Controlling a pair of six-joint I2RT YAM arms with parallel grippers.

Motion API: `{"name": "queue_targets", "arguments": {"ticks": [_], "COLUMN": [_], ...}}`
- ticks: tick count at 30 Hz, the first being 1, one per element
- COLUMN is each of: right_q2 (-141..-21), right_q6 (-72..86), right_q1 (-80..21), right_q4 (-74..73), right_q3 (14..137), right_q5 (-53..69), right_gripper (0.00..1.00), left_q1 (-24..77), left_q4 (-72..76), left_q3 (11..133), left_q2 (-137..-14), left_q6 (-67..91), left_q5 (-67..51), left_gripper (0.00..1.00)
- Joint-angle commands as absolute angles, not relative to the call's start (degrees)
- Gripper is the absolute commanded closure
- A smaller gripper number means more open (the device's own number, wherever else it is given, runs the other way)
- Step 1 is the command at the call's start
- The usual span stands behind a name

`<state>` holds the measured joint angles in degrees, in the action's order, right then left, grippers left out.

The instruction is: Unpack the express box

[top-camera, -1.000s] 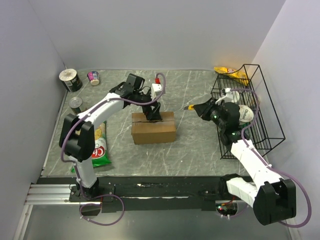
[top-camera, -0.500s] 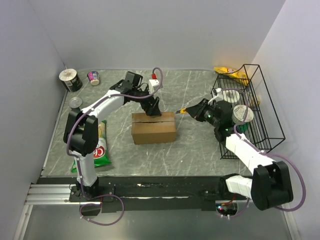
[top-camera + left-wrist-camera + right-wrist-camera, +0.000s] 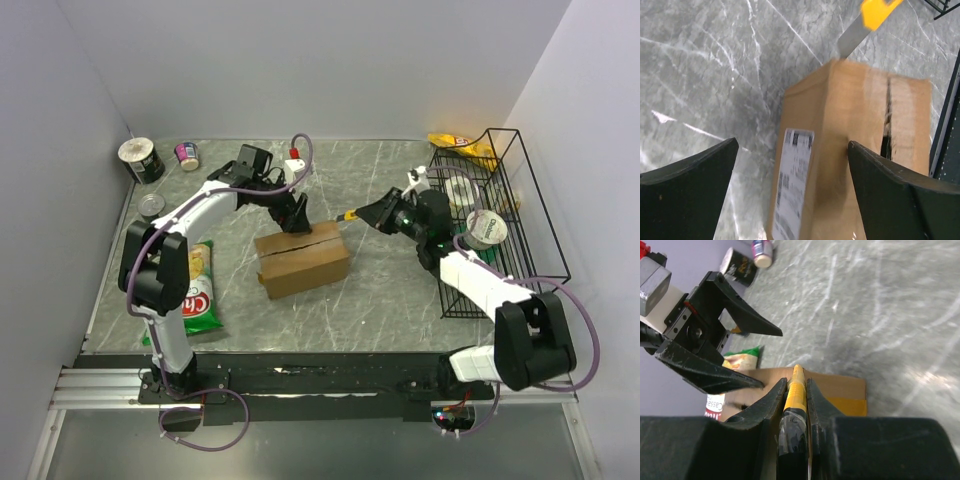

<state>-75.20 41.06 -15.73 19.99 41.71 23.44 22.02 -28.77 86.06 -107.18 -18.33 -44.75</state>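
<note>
The express box (image 3: 303, 262), brown cardboard, lies skewed in the middle of the table, with a dark slit along its top seam (image 3: 886, 117) and a white label (image 3: 794, 187) on one side. My left gripper (image 3: 296, 220) is open and straddles the box's labelled upper edge (image 3: 792, 145); one finger (image 3: 900, 195) is over the top, the other (image 3: 690, 185) over the table. My right gripper (image 3: 374, 214) is shut on a yellow utility knife (image 3: 797, 390). The knife's blade (image 3: 850, 40) points at the box's far corner.
A black wire basket (image 3: 520, 255) holding cups stands at the right, with a yellow packet (image 3: 455, 143) behind it. Cans (image 3: 140, 158) (image 3: 187, 155) (image 3: 150, 205) stand at the back left. A chips bag (image 3: 200, 295) lies left of the box.
The box has turned, its right end swung away from the arms. My left gripper shifted slightly left with it. My right gripper carried the knife left, up to the box.
</note>
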Motion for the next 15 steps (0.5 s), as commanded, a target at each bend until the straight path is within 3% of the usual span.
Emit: {"name": "queue_targets", "arguments": {"ticks": [1,8,15], "right_q2": [-76.99,-73.92,-73.92], "right_q6": [40.52,37.36,40.51], "right_q1": [-18.10,-13.55,-10.99], "right_q4": [24.44,20.92,24.08], "right_q3": [46.67,45.71,42.28], "right_q5": [25.58,23.64,33.13], "right_gripper": [1.00,1.00,1.00], "left_q1": [21.01,21.62,21.53], "left_q4": [-31.55,-32.52,-31.64], "left_q3": [87.79,90.79,90.18], "left_q2": [-103.54,-106.78,-109.86], "left_q6": [-18.29,-17.14,-14.33], "left_q5": [-45.25,-52.29,-54.93], "left_gripper": [0.01,0.01,0.03]}}
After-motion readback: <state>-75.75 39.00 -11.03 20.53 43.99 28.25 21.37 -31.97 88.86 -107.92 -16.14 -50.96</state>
